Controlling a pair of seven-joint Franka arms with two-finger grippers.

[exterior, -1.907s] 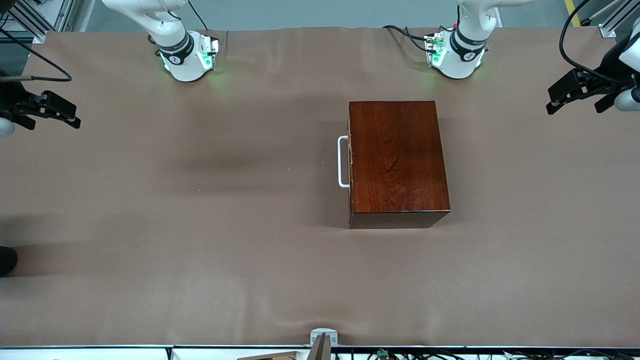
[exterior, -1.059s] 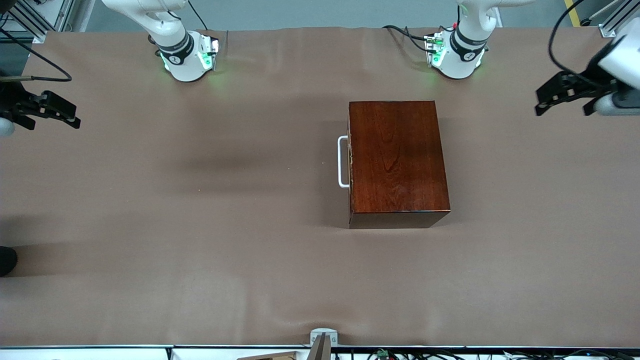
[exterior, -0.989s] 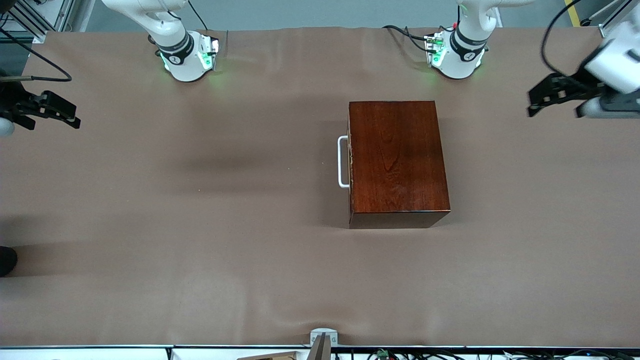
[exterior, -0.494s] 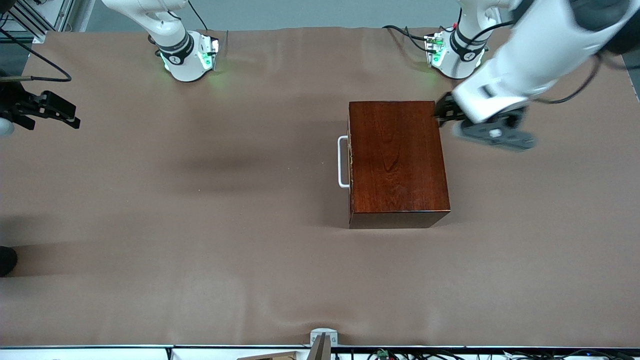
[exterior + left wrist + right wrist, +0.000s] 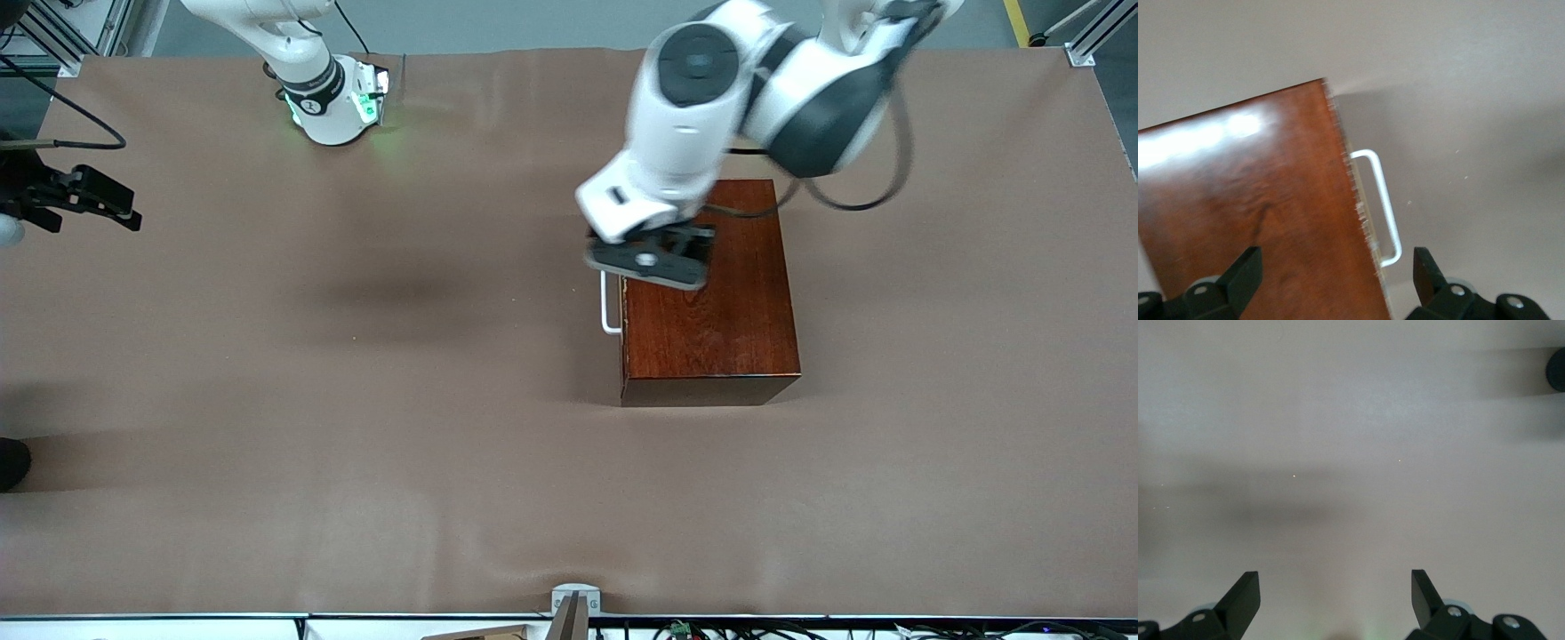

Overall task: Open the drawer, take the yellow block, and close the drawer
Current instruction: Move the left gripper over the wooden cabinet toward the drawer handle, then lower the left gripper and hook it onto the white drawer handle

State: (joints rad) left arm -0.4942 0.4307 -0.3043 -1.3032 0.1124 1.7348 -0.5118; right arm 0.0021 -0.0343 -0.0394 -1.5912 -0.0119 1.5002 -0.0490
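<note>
Right now we see the left gripper (image 5: pixel 647 263) hanging over the handle edge of the box (image 5: pixel 720 329), which stands mid-table, toward the left arm's end. Its wrist view looks down on that edge: the white handle (image 5: pixel 1379 207) lies between its two dark fingers (image 5: pixel 1241 277), which are spread wide with nothing between them. The left arm (image 5: pixel 711 116) reaches in from its base, elbow bent high above the box, wrist pointing down. The right gripper (image 5: pixel 84 197) waits over the edge of the table (image 5: pixel 356 400) at the right arm's end, well apart from the box, its jaws also spread wide over bare brown cloth.

The box is glossy, dark reddish-brown, its grain running lengthwise. We see the drawer (image 5: pixel 1361 200) pushed fully in, with only a thin pale strip of its front and the U-shaped handle showing. The yellow block is nowhere in view.
</note>
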